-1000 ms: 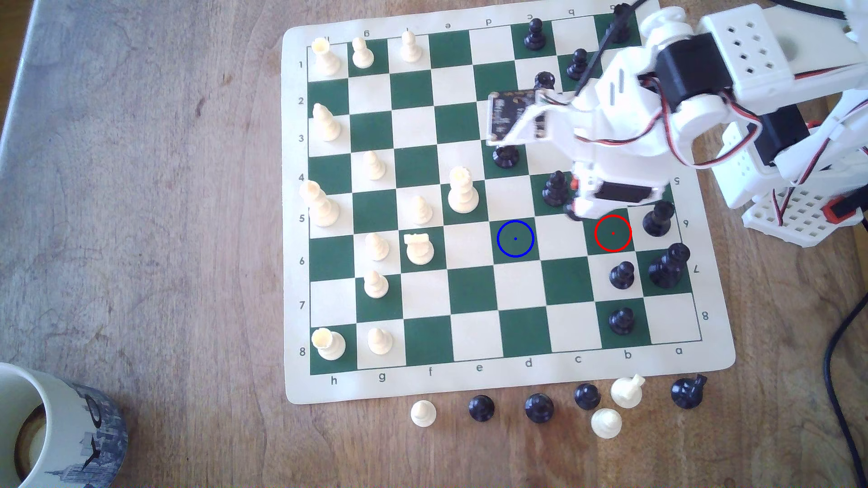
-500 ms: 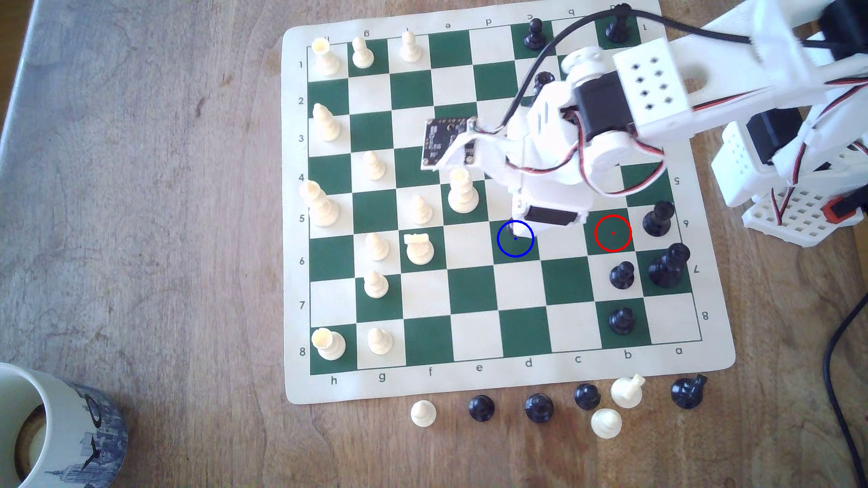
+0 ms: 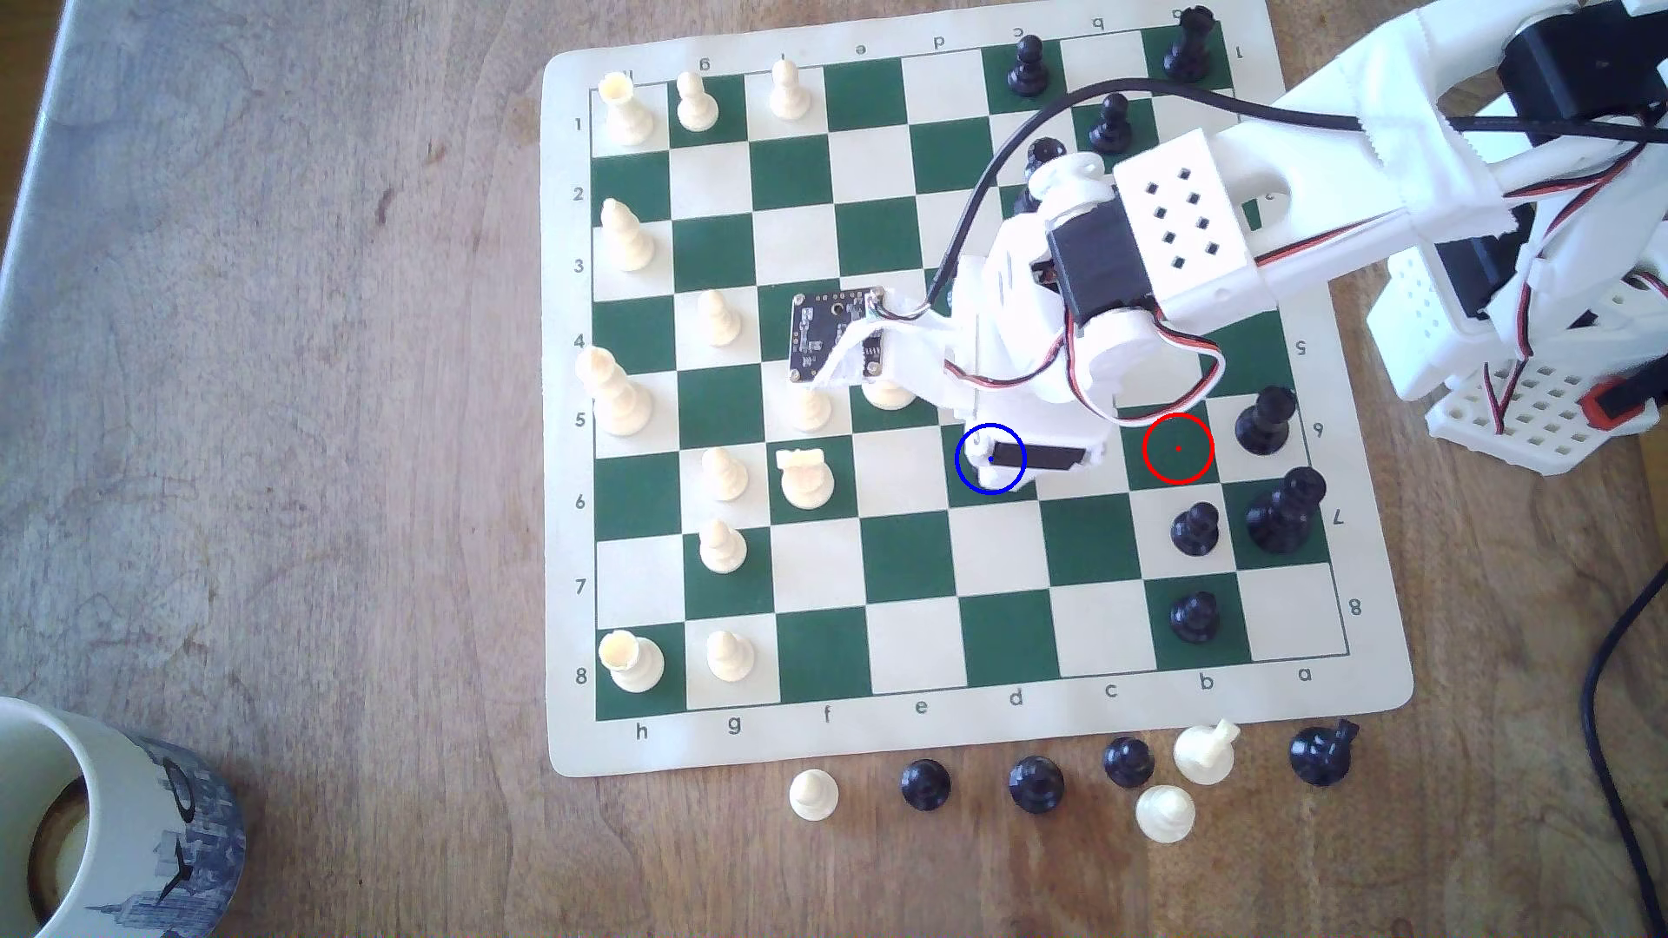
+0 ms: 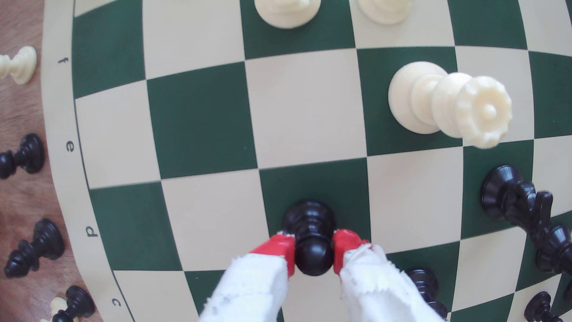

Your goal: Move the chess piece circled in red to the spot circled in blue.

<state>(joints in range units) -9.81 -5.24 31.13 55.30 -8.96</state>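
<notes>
The black pawn [image 4: 311,238] is sitting between the red-tipped fingers [image 4: 280,247] of the tool [image 4: 312,252], which is pressing in on its neck from both sides just below the ball head. In the wrist view its round base is resting on, or hanging just above, a dark green square; I cannot tell which. In the exterior view the tool [image 3: 993,451] is hanging right over the blue-ringed square [image 3: 970,482], hiding the pawn there, while the red-ringed square [image 3: 1178,448] is lying bare toward the exterior view's right.

The wooden bench [image 3: 271,406] is carrying the chess mat [image 3: 912,559], which is spreading across most of it. The white arm [image 3: 1200,234] is reaching in from the exterior view's right, bending down at the wrist, with a black cable [image 3: 993,171] looping over it and a small circuit board [image 3: 835,335] sticking out on its side.

A mug [image 3: 117,821] is standing at the bench's near corner on the exterior view's left; something dark is showing inside it, too unclear to name.

A white queen [image 4: 445,106] is standing near the pawn, a square away diagonally. A black knight [image 4: 520,207] is leaning into view close by. Captured pieces [image 3: 1038,783], black and white, are lining up on the bench just off the mat's edge.
</notes>
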